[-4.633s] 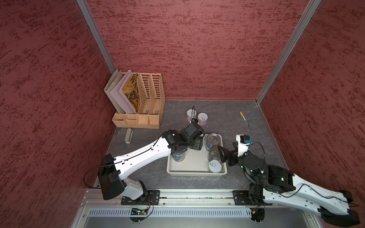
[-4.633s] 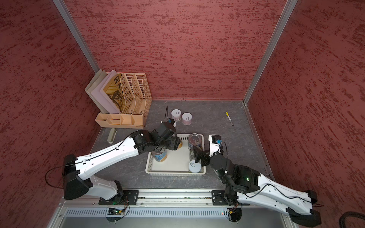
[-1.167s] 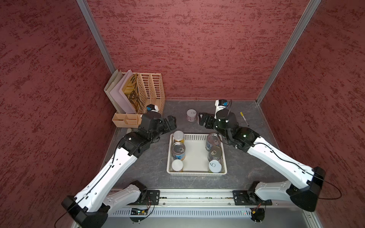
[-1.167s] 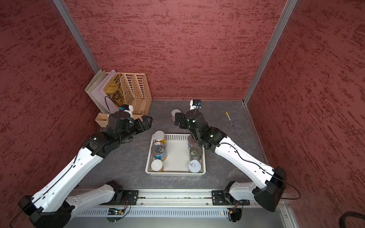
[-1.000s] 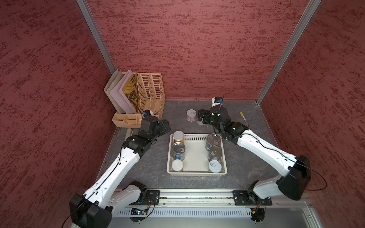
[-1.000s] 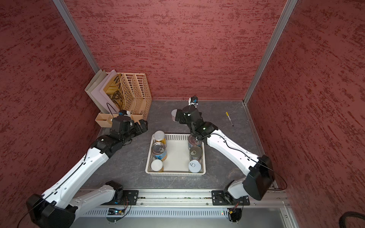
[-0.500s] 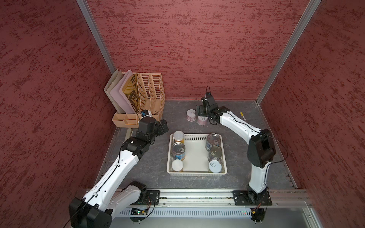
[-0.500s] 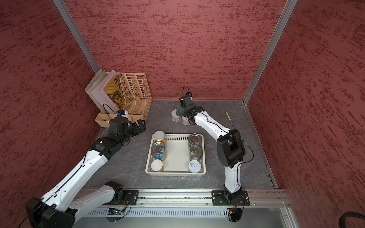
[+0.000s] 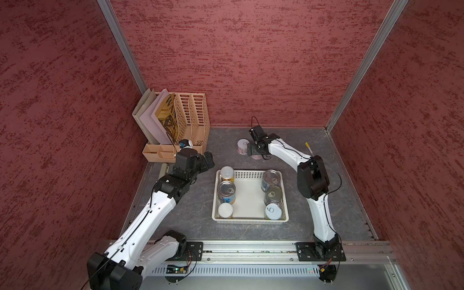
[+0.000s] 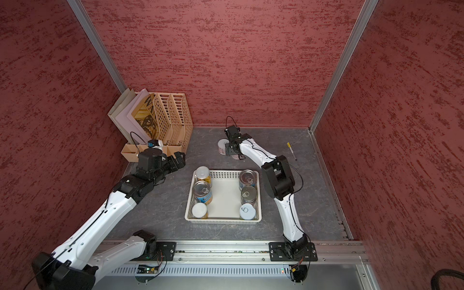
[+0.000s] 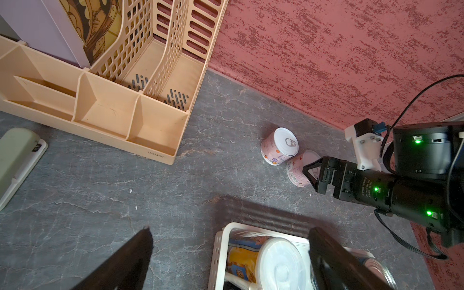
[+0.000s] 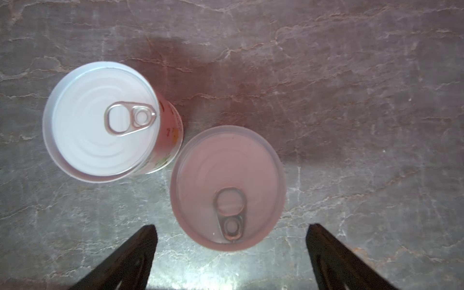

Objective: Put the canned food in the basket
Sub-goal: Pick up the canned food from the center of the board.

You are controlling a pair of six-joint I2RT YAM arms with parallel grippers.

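The white perforated basket (image 9: pixel 248 172) (image 10: pixel 223 173) sits mid-table holding several cans of food, in a row along each side wall. Two pink-labelled cans stand outside it at the back. One has a white top (image 9: pixel 242 147) (image 12: pixel 100 120) (image 11: pixel 280 145). The other (image 12: pixel 227 188) (image 11: pixel 298 170) sits right beside it. My right gripper (image 9: pixel 253 153) (image 12: pixel 229 228) hangs open just over this second can, fingers pointing down, with nothing held. My left gripper (image 9: pixel 208 160) (image 11: pixel 229 231) is open and empty, hovering by the basket's back-left corner.
A beige slotted file organizer (image 9: pixel 185 120) with folders fills the back-left corner. A grey-green stapler-like object (image 11: pixel 15 155) lies in front of it by the left wall. A yellow-capped pen (image 9: pixel 309 148) lies at the back right.
My right arm has stretched further back and to the left, bringing its open gripper down over the pink can. The left gripper has moved well to the left and back. The pink cans have not moved, but a white-topped can now stands in the basket's front-left corner.
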